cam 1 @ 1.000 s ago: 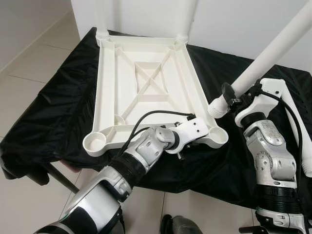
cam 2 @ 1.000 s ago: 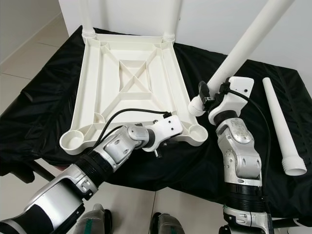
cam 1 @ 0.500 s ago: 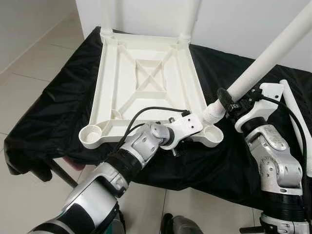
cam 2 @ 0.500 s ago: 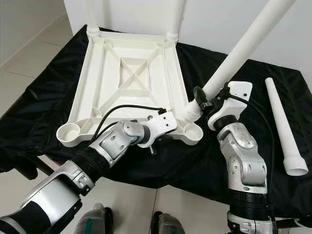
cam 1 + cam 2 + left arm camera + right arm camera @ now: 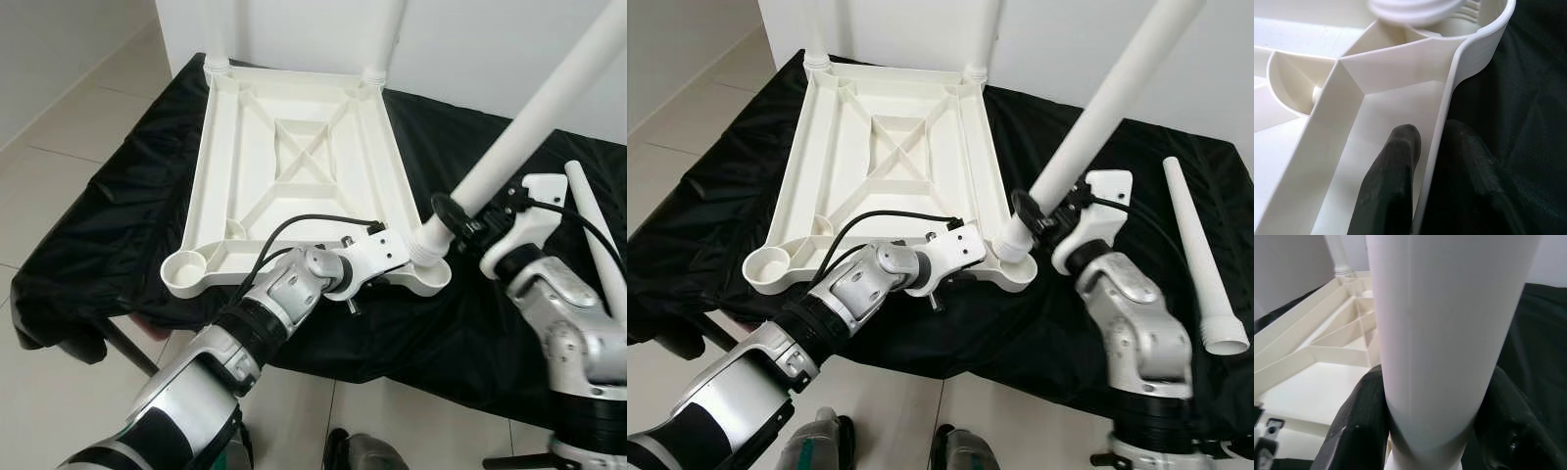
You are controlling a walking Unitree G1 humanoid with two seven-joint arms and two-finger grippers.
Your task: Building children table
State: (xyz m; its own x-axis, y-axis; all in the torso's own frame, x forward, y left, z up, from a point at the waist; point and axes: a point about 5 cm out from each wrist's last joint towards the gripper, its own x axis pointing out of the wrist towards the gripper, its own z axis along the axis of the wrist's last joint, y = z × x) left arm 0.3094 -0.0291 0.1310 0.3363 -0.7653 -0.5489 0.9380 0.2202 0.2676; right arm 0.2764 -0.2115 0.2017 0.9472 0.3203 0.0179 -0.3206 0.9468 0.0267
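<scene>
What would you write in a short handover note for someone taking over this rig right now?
Left gripper: shut on the near rim of the upturned tabletop, steadying it.
Right gripper: shut on a white leg, tilted, its threaded end at the near right corner socket.
Done: two far legs stand in place.
Left: seat this leg, then fit the spare leg lying on the black cloth into the near left socket.

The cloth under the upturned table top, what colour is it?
The cloth is plain black, clearest in the right eye view.

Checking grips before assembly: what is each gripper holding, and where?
Right gripper: white leg, near its lower end. Left gripper: tabletop, by its near rim.
</scene>
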